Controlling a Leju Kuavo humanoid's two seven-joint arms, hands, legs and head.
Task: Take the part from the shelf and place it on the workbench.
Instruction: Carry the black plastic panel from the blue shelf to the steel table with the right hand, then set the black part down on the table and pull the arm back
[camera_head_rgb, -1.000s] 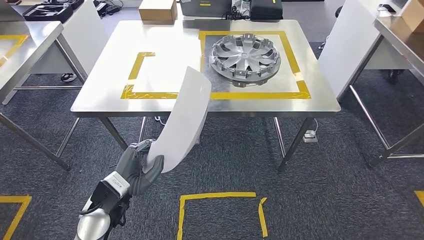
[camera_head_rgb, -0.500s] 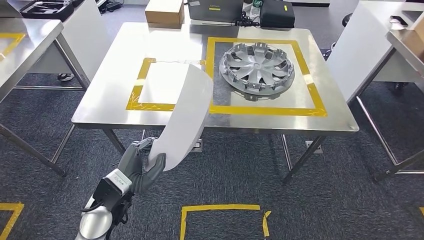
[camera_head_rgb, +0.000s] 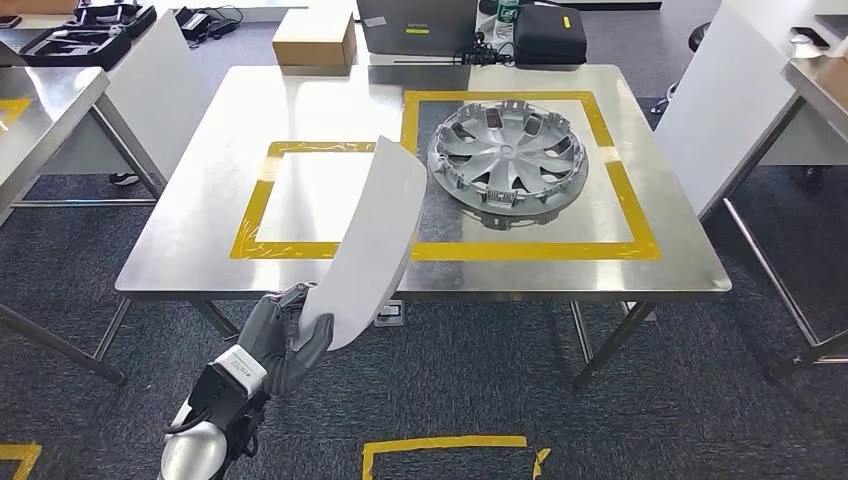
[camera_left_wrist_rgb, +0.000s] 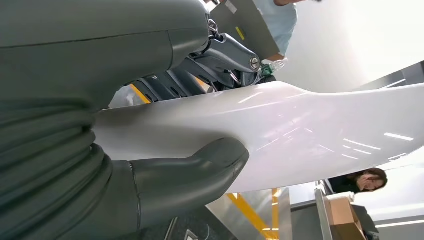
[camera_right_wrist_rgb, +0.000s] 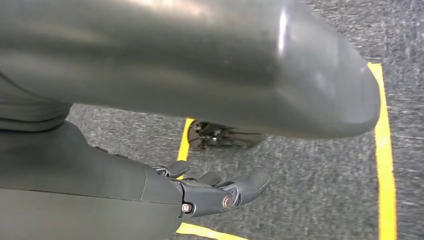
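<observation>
My left hand (camera_head_rgb: 283, 335) grips the lower end of a long, curved white panel (camera_head_rgb: 373, 240), the part, which stands tilted up in front of the steel workbench (camera_head_rgb: 190, 230). Its upper end overlaps the bench's near edge in the head view. In the left wrist view the thumb (camera_left_wrist_rgb: 200, 167) presses on the glossy white panel (camera_left_wrist_rgb: 310, 135), with the darker fingers (camera_left_wrist_rgb: 220, 55) behind it. My right hand (camera_right_wrist_rgb: 215, 192) hangs over the carpet with its fingers apart and nothing in them.
On the workbench a silver wheel cover (camera_head_rgb: 507, 158) lies inside the right yellow-taped square; the left taped square (camera_head_rgb: 290, 200) is bare. A cardboard box (camera_head_rgb: 314, 42) and dark cases stand at the bench's far edge. Other steel tables (camera_head_rgb: 40, 110) flank both sides. Yellow tape marks the carpet (camera_head_rgb: 440, 445).
The whole view has shifted: the workbench now looks nearer and lower in the picture as the camera moved. My left hand still holds the white panel the same way.
</observation>
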